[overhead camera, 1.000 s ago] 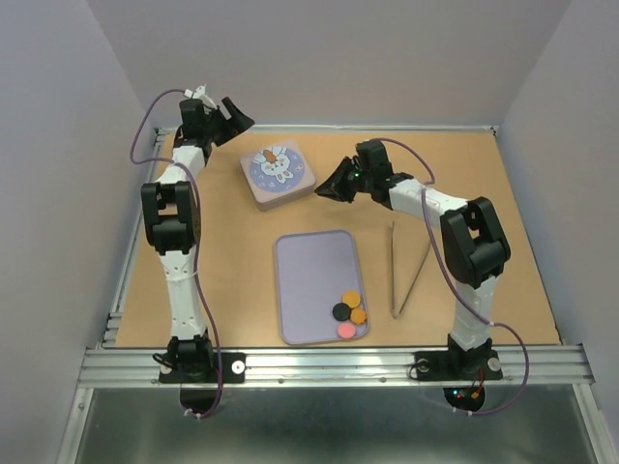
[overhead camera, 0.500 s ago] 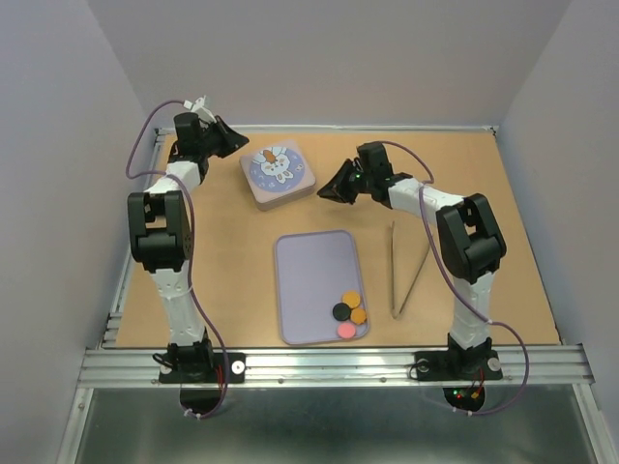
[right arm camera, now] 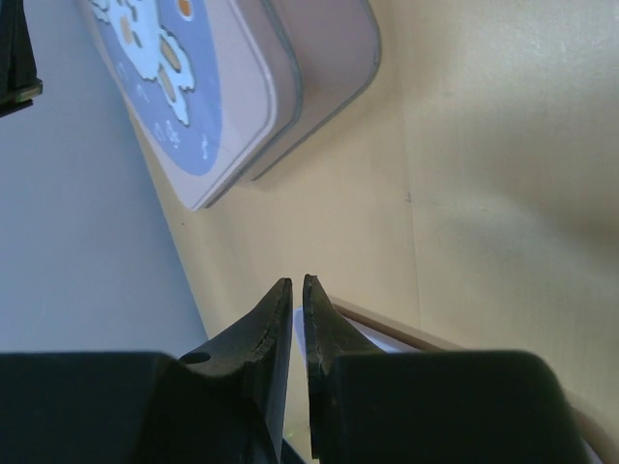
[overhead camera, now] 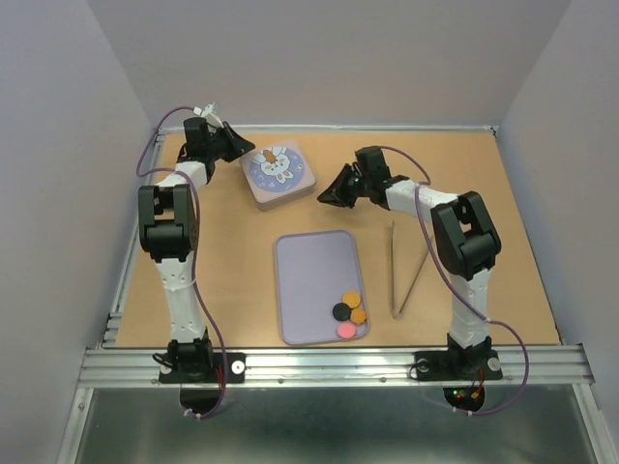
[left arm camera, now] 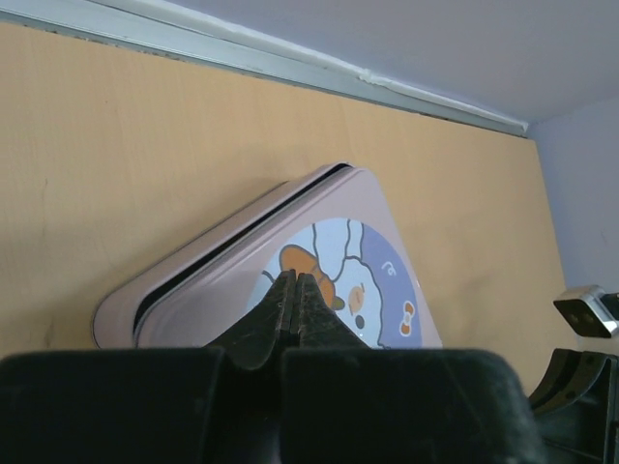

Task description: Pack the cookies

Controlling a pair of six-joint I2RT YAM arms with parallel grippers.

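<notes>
Several cookies (overhead camera: 349, 308), orange, black and pink rounds, lie in the near right corner of a lilac tray (overhead camera: 311, 271). A pink tin with a rabbit lid (overhead camera: 278, 172) sits behind the tray. My left gripper (overhead camera: 244, 147) is shut and empty at the tin's far left edge. In the left wrist view its tips (left arm camera: 293, 280) hang just above the lid (left arm camera: 377, 280). My right gripper (overhead camera: 322, 197) is shut and empty, to the right of the tin and behind the tray. The right wrist view shows its tips (right arm camera: 294, 282) over bare table between the tin (right arm camera: 242, 87) and the tray's rim (right arm camera: 387, 333).
A pair of wooden tongs (overhead camera: 406, 271) lies on the table right of the tray. The tabletop is bordered by grey walls on three sides, with a metal rail (overhead camera: 329, 365) along the near edge where both arm bases are bolted.
The left gripper has shut and swung right toward the tin's far left edge. The right gripper has closed a little more and shifted slightly nearer the tray.
</notes>
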